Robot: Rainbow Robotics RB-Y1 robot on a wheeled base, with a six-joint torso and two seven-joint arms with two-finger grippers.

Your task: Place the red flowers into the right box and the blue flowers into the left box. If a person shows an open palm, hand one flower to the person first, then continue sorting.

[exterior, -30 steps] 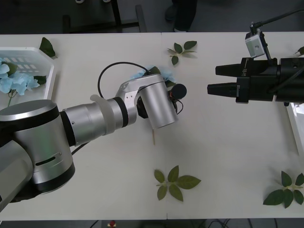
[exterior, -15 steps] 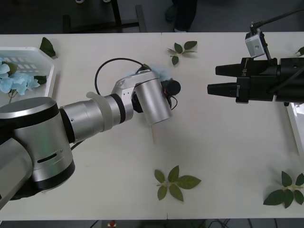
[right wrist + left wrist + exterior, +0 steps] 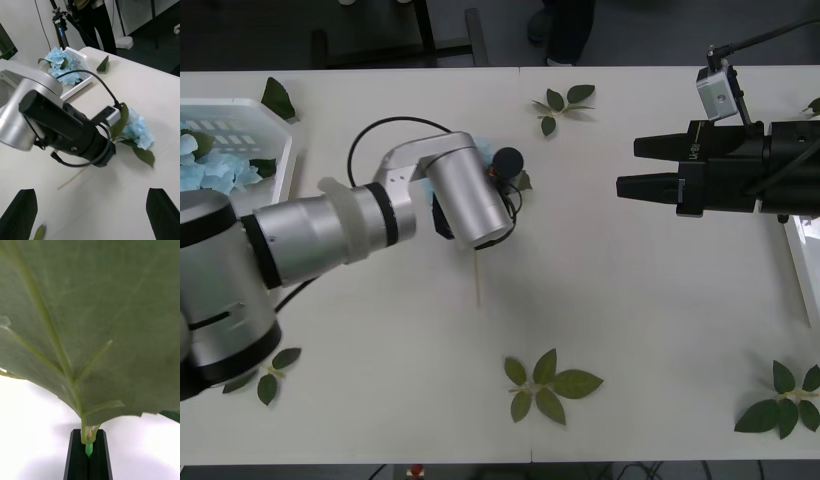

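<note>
Front view: I am seeing the left gripper [image 3: 88,453] clenched on the stem of a blue flower [image 3: 138,129], carrying it low over the table [image 3: 660,330] near the middle of the far half. The stem tail is pointing toward me. Open tabletop is lying between the arm and the left box [image 3: 288,160] at the far left edge, where another blue flower [image 3: 220,168] is resting inside. The right gripper [image 3: 620,168] is hovering parted and empty at the right, well apart. Compared with a second ago, the left arm is drawing leftward toward the left box, and the flower is moving with it.
</note>
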